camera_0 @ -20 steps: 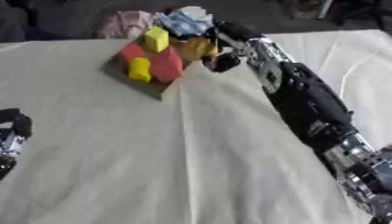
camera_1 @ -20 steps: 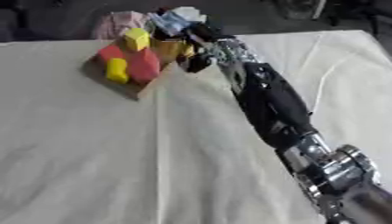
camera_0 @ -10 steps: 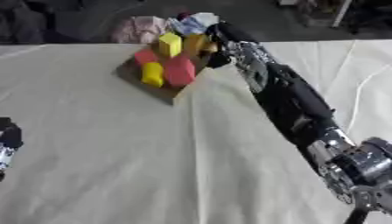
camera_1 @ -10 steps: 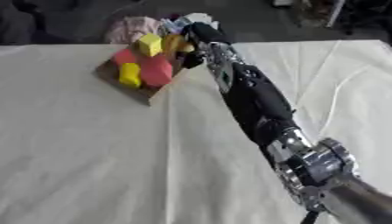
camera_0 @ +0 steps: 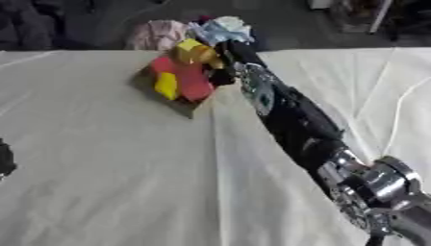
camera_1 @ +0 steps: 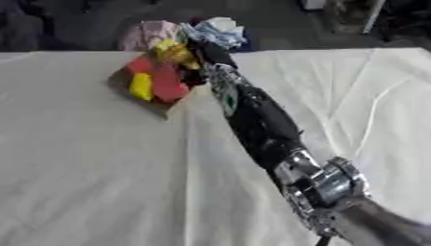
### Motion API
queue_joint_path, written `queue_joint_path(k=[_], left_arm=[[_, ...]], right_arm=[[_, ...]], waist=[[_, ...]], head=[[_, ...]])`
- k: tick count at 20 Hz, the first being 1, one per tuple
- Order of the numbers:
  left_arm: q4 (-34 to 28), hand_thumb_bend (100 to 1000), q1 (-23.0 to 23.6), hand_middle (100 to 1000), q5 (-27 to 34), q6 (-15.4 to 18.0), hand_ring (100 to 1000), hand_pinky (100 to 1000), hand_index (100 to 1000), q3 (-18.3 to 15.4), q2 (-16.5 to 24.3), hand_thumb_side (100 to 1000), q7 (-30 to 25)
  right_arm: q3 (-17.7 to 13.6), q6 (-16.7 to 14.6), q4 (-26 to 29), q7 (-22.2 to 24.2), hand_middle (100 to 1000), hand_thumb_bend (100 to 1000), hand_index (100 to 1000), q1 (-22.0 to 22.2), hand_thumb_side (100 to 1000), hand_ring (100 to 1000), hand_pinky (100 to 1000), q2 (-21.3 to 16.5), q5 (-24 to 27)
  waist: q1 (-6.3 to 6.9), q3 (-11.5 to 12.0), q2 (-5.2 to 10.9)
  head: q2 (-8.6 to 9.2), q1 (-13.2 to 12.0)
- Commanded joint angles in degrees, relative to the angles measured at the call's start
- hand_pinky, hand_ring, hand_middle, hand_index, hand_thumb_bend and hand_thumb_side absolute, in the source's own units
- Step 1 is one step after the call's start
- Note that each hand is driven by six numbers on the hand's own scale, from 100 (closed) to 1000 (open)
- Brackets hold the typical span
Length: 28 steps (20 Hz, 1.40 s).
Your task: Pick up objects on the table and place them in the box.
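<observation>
**Right hand at the box, left hand at the edge**

The right arm [camera_0: 295,120] runs from the lower right corner up across the cloth-covered surface [camera_0: 109,182] to the box [camera_0: 181,98], which sits at the far side of the surface. The right hand [camera_0: 225,56] is over the box's far right corner; whether its fingers are curled or straight cannot be told, as the hand shows only as a dark shape among the objects.

Just left of the hand lies a yellow block [camera_0: 192,49], touching or nearly touching it; I cannot tell whether the hand holds it. Below that, to the hand's lower left, red blocks [camera_0: 192,81] fill the box, with a second yellow piece [camera_0: 167,85] beside them on the left.

Beyond the hand, past the surface's far edge, sit a pale blue crumpled cloth [camera_0: 221,30] and, further left, a pink bundle [camera_0: 160,34].

The left hand [camera_0: 5,161] shows only as a dark sliver at the left edge of the left eye view, well apart from the box; its fingers cannot be made out.
</observation>
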<state>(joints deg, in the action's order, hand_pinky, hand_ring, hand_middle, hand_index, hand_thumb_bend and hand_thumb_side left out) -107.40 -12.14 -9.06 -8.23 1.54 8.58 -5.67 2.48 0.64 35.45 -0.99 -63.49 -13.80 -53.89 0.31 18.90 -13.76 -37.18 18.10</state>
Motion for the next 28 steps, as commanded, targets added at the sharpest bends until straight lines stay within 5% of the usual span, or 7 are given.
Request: queue_joint_path(k=[1, 7, 14, 23, 24, 25, 28], left_arm=[[-1.14, 383, -0.81, 679, 0.39, 0.07, 600, 692, 765, 0.08, 0.36, 542, -0.26], [-1.12, 375, -0.88, 678, 0.42, -0.03, 599, 692, 764, 0.07, 0.3, 545, -0.18], [-1.05, 367, -0.84, 677, 0.36, -0.22, 599, 692, 764, -0.01, 0.33, 549, 0.04], [-1.04, 360, -0.74, 676, 0.25, -0.43, 598, 692, 764, -0.33, 0.49, 552, 0.45], [-1.04, 371, -0.74, 676, 0.23, -0.45, 598, 692, 764, -0.37, 0.51, 549, 0.49], [-1.03, 359, -0.73, 676, 0.22, -0.46, 598, 692, 764, -0.4, 0.53, 553, 0.52], [-0.99, 358, -0.68, 676, 0.16, -0.51, 598, 692, 764, -0.5, 0.57, 554, 0.62]], right_arm=[[0.71, -1.49, 1.3, 2.15, 628, 172, 803, -1.02, 464, 617, 667, 0.71, -1.3], [0.84, -2.16, 1.99, 3.49, 783, 215, 913, -0.8, 554, 694, 701, 1.31, -3.84], [0.84, -0.9, 2.73, 1.85, 915, 181, 968, -0.78, 543, 789, 764, 0.9, -4.73], [1.73, -0.25, 5.81, 3.25, 970, 405, 1000, -1.41, 515, 875, 847, -0.85, -9.79], [1.69, -0.08, 6.16, 3.75, 972, 329, 1000, -1.5, 531, 882, 853, -1.09, -10.37], [1.66, 0.05, 6.53, 4.15, 973, 459, 1000, -1.59, 554, 887, 857, -1.36, -10.91], [1.41, -0.13, 7.51, 5.26, 973, 469, 1000, -1.72, 546, 893, 862, -2.13, -11.24]], waist=[[-0.6, 0.31, 0.05], [-0.83, 0.61, 0.05], [-0.84, 0.34, 0.19], [-0.48, -0.92, 0.39], [-0.46, -1.09, 0.42], [-0.44, -1.27, 0.45], [-0.4, -1.8, 0.57]], head=[[0.58, 0.46], [0.69, 0.58], [0.72, 0.72], [0.69, 0.69], [0.69, 0.69], [0.71, 0.66], [0.66, 0.58]])
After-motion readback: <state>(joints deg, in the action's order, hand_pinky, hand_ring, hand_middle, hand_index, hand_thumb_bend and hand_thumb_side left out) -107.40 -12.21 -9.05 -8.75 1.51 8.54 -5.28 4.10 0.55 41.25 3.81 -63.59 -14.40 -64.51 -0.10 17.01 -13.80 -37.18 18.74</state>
